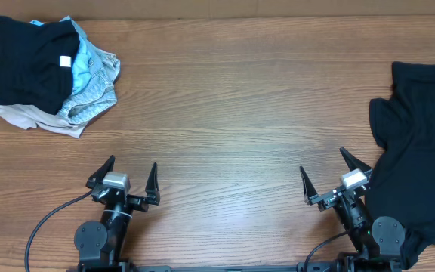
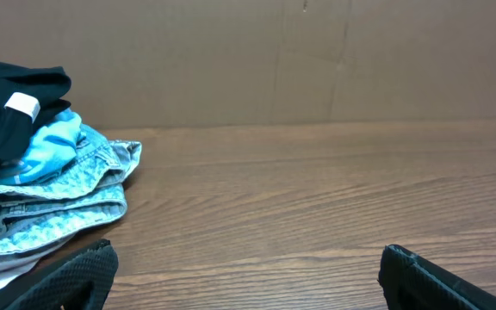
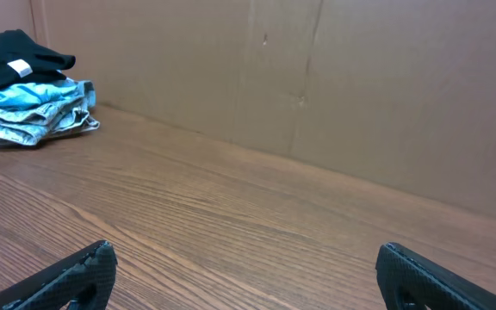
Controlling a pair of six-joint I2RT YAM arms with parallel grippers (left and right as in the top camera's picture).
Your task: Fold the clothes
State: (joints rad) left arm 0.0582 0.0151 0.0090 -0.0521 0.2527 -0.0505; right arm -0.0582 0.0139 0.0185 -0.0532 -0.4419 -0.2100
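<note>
A large black T-shirt (image 1: 421,143) lies crumpled at the table's right edge, beside my right arm. A stack of clothes sits at the far left: a black piece with a white tag (image 1: 32,60) on top, a light-blue piece (image 1: 89,72) under it, and a beige piece (image 1: 29,117) at the bottom. The stack also shows in the left wrist view (image 2: 50,181) and the right wrist view (image 3: 28,99). My left gripper (image 1: 132,175) is open and empty near the front edge. My right gripper (image 1: 329,177) is open and empty, just left of the T-shirt.
A brown cardboard wall (image 3: 317,95) stands along the back of the wooden table (image 1: 232,113). Bare wood lies between the stack and the T-shirt. Cables trail from both arm bases at the front edge.
</note>
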